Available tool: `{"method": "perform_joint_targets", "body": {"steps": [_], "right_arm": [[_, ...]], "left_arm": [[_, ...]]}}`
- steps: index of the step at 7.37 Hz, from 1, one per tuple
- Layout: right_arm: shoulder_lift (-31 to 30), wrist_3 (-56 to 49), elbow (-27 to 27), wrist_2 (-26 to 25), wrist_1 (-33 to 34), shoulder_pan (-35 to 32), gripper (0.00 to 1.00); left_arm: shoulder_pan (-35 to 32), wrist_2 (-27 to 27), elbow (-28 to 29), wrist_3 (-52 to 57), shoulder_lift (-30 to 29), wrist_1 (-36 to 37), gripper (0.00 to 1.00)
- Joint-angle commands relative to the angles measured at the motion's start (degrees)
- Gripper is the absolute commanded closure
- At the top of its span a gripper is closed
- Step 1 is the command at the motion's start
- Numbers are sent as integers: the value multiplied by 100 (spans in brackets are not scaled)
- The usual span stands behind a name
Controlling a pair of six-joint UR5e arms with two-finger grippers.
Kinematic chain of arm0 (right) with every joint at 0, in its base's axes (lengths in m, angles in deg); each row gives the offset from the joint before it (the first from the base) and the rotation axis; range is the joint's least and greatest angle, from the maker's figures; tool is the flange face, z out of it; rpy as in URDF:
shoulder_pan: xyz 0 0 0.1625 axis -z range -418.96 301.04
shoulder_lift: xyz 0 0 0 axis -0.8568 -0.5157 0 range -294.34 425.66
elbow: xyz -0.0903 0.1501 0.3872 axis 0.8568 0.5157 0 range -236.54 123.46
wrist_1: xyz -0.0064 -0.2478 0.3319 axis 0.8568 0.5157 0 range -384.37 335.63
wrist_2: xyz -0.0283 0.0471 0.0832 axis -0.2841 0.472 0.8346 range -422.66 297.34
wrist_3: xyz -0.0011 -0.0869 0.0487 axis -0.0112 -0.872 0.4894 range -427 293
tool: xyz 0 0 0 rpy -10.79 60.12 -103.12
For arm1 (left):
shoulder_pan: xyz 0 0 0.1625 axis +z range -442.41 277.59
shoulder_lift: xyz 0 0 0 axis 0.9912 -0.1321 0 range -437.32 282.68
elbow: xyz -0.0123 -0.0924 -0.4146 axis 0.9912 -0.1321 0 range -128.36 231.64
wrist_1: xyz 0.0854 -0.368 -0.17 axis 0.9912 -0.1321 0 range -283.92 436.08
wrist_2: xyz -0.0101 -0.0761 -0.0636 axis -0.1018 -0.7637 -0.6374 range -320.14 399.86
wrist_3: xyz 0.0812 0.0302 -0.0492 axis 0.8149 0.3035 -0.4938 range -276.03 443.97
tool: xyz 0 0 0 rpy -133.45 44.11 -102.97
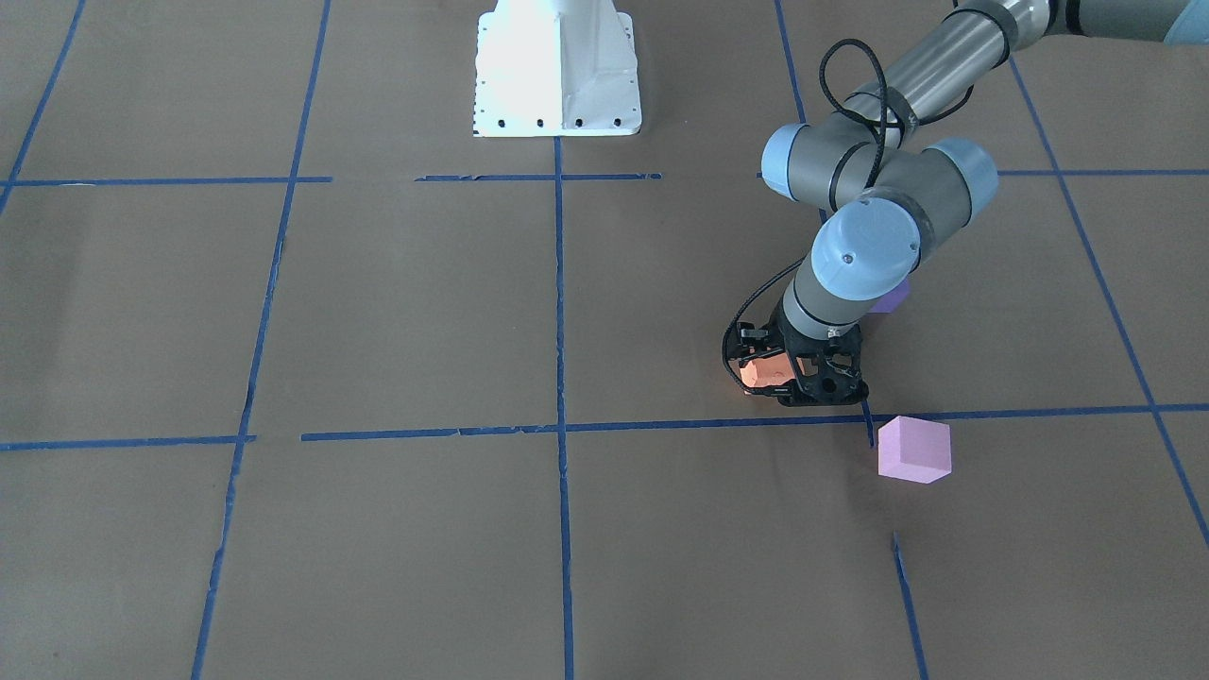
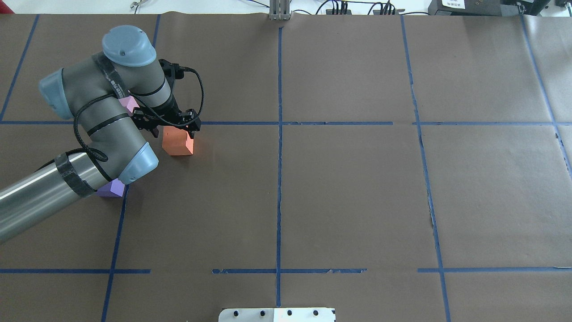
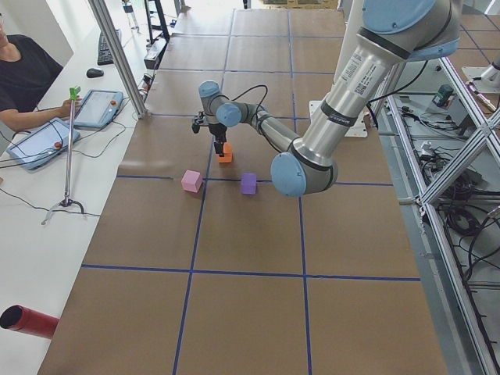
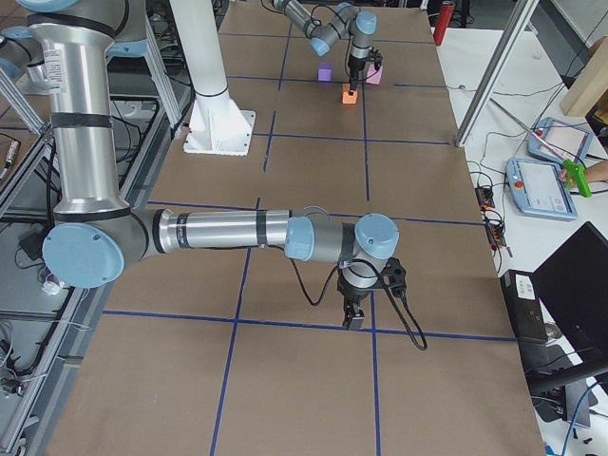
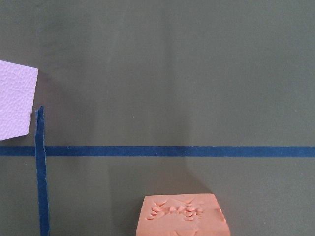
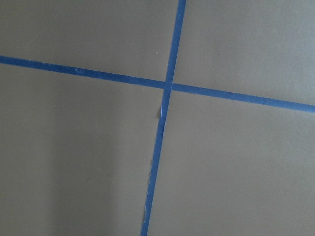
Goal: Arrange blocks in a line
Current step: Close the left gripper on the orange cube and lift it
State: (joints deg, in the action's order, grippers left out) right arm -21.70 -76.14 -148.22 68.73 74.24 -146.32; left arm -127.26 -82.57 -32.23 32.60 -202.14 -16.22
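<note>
Left gripper [image 1: 790, 378] sat low around the orange block [image 1: 767, 370], robot side of the tape line [image 1: 661, 425]; it wasn't clamped. Risk: a loose or off-centre hold could twist it out of line with the other 2, pink block [image 1: 912, 450] and purple block [image 2: 111, 188]

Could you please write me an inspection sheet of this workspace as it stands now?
Surface: brown paper table with a blue tape grid; some gaps in the tape.
Job's things: orange block, purple block and pink block lie apart, not in one line.
Clutter: nothing seen.
Grippers: left gripper straddles the orange block, open; right gripper points down near a tape line, state cannot be told.
Cables: black cable loops at the left wrist, above the blocks.
Surroundings: operator seated at the side bench with tablets; white pedestal on the table.
</note>
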Motion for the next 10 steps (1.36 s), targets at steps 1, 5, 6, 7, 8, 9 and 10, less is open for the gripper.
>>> {"method": "perform_joint_targets", "body": {"steps": [1, 5, 6, 7, 8, 9, 10], "right_arm": [[0, 0, 1, 0, 0, 0, 0], [0, 0, 1, 0, 0, 0, 0], [0, 0, -7, 0, 0, 0, 0], [0, 0, 1, 0, 0, 0, 0], [0, 8, 1, 0, 0, 0, 0], [0, 0, -7, 0, 0, 0, 0], [0, 0, 1, 0, 0, 0, 0]], "left_arm": [[72, -9, 3, -40, 10, -25, 0], [99, 0, 99, -242, 80, -412, 2], [99, 0, 100, -242, 89, -412, 6], [99, 0, 108, -242, 89, -421, 21], [99, 0, 117, -233, 89, -421, 46], [99, 0, 117, -190, 80, -421, 71], [38, 0, 91, -146, 89, -438, 89]]}}
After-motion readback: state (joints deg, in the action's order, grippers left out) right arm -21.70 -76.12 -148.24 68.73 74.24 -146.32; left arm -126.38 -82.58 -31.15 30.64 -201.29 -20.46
